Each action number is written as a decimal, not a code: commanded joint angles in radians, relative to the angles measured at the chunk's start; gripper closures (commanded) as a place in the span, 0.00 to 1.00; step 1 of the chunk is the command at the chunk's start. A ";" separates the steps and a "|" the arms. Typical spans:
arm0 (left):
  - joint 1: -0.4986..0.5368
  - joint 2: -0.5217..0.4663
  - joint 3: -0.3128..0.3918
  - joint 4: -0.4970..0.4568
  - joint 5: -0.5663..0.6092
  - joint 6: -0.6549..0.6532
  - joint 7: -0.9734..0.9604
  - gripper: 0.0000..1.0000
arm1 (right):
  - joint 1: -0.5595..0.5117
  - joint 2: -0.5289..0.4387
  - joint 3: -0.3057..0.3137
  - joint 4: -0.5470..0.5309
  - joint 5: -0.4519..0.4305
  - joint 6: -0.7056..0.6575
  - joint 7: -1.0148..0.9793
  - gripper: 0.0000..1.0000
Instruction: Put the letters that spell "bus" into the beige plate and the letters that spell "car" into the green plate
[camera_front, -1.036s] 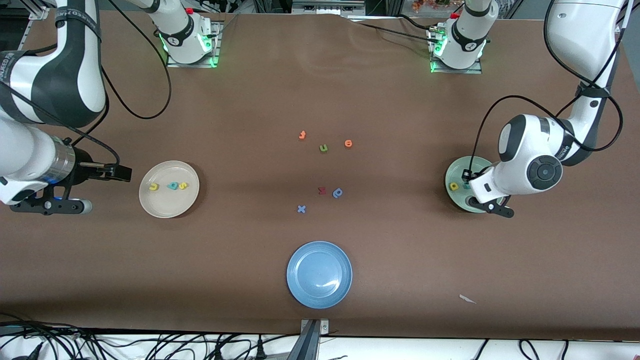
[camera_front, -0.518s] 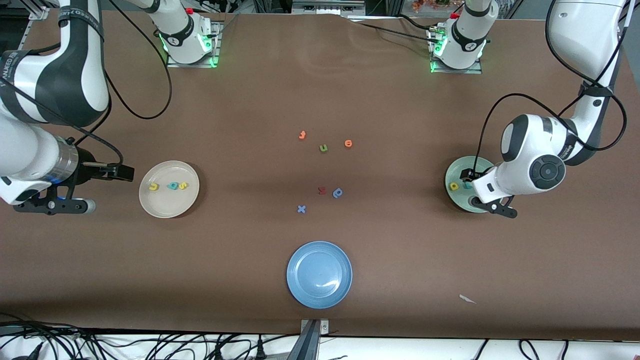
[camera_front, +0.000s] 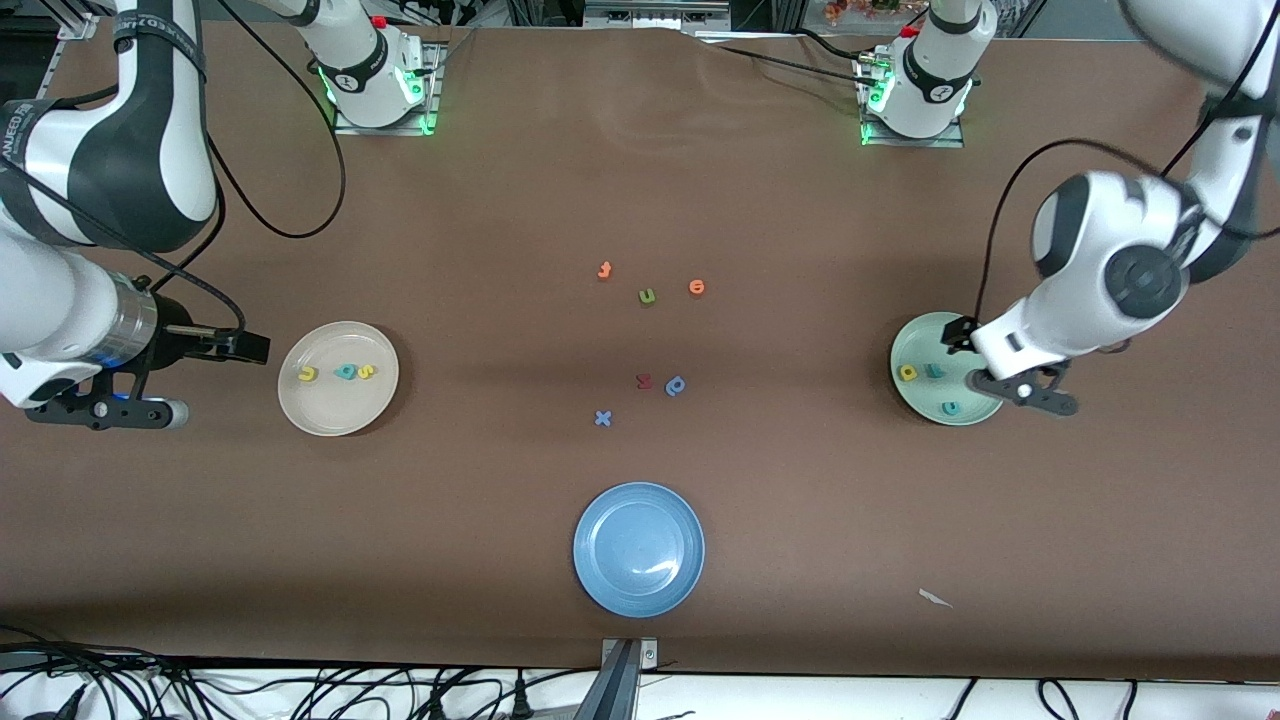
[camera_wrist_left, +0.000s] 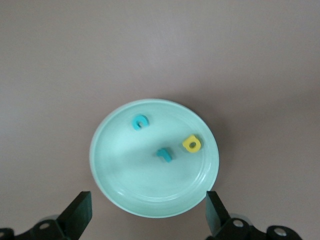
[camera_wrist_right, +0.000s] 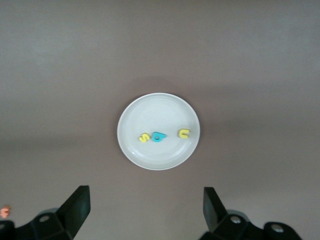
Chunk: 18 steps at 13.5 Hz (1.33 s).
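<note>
Robotics lab — bolted arm bases (camera_front: 378, 85), cables (camera_front: 300, 690)

High front camera overlooks the table (camera_front: 500, 200); wrist cameras face down.

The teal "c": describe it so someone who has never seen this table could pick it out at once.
Find the green plate at the left arm's end of the table, under the open left gripper. Three small letters lie in it. The teal "c" lies apart, nearest the front camera; the yellow "a" and light-blue "r" sit side by side farther back.
</note>
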<state>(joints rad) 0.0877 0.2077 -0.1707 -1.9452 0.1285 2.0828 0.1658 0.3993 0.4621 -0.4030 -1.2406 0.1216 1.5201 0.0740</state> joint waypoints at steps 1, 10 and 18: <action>0.003 -0.184 -0.004 -0.057 0.013 -0.013 0.006 0.00 | -0.132 -0.014 0.149 0.021 0.004 -0.011 0.015 0.00; -0.022 -0.326 0.039 0.210 -0.102 -0.488 -0.043 0.00 | -0.451 -0.103 0.504 -0.100 -0.119 0.080 -0.056 0.00; -0.054 -0.304 0.082 0.264 -0.170 -0.618 -0.204 0.00 | -0.341 -0.200 0.395 -0.252 -0.134 0.152 -0.016 0.01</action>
<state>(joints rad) 0.0454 -0.1177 -0.1120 -1.7109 -0.0196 1.4927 -0.0215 0.0393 0.3188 0.0113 -1.4191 -0.0036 1.6445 0.0458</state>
